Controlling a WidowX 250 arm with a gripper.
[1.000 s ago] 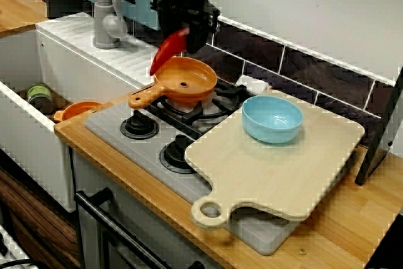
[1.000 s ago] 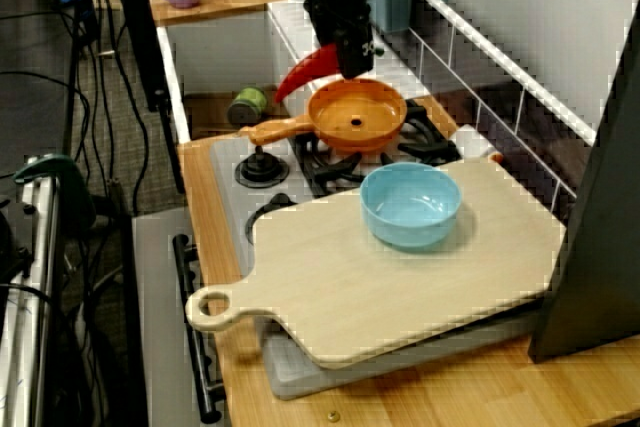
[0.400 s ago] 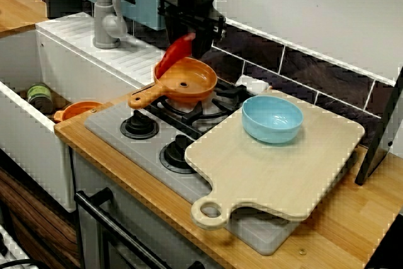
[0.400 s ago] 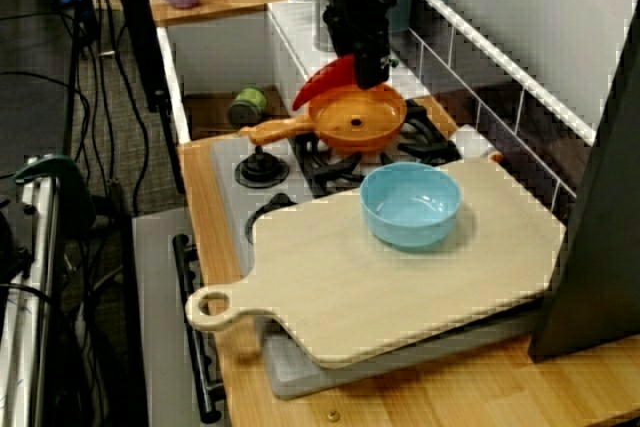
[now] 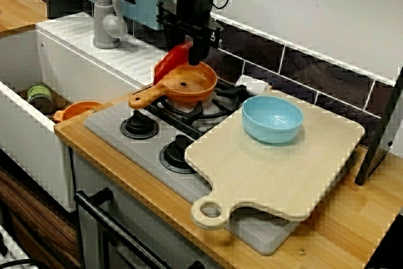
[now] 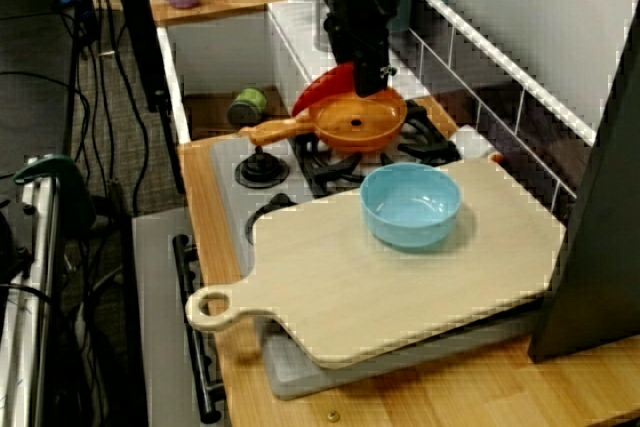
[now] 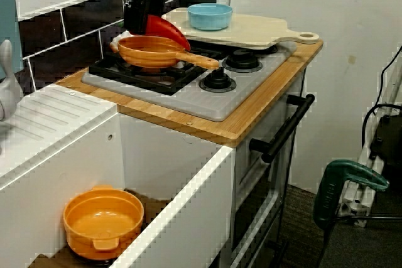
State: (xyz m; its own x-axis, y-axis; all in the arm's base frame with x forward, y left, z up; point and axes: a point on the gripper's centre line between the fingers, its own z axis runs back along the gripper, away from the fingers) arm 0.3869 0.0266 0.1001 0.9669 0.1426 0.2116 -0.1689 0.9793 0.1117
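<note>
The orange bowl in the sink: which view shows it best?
The low view from the sink side: the whole orange bowl shows there. The view facing the stove shows only its rim; the view along the counter hides it.

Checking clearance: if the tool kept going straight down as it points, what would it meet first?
Probably the orange pan, at its far rim; the tool hangs just above it, gripping a red object. Exact depth is unclear.
</note>
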